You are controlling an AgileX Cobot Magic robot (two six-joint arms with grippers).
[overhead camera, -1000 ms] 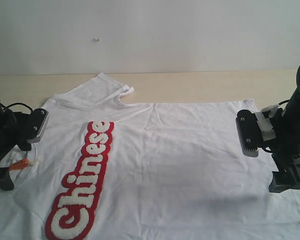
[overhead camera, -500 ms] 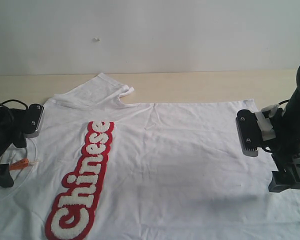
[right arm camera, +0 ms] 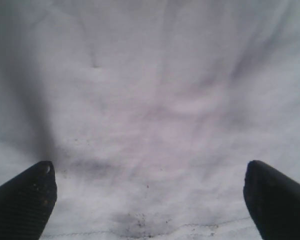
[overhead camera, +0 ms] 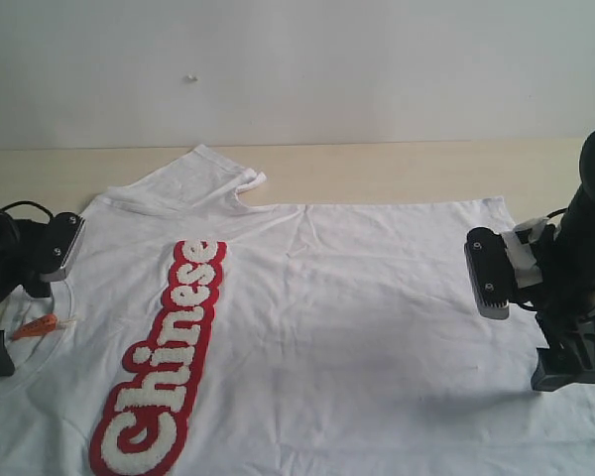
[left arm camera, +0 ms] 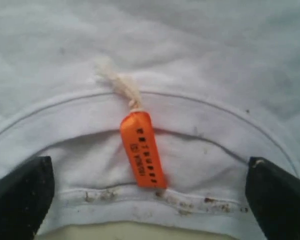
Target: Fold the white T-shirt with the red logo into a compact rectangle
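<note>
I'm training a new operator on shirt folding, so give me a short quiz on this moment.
1. True or false: the white T-shirt is already folded in half.
2. What lies just ahead of the left gripper? A) the orange neck tag B) a sleeve cuff C) a button
3. Fill in: the right gripper, over plain white cloth, has its jaws ____.
Key: 1 false, it lies spread out; 2 A; 3 open.

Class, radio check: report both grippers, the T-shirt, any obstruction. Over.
Left gripper open above collar and orange tag. Right gripper open above hem. White T-shirt spread flat, not yet folded, red logo up. No obstruction seen.
</note>
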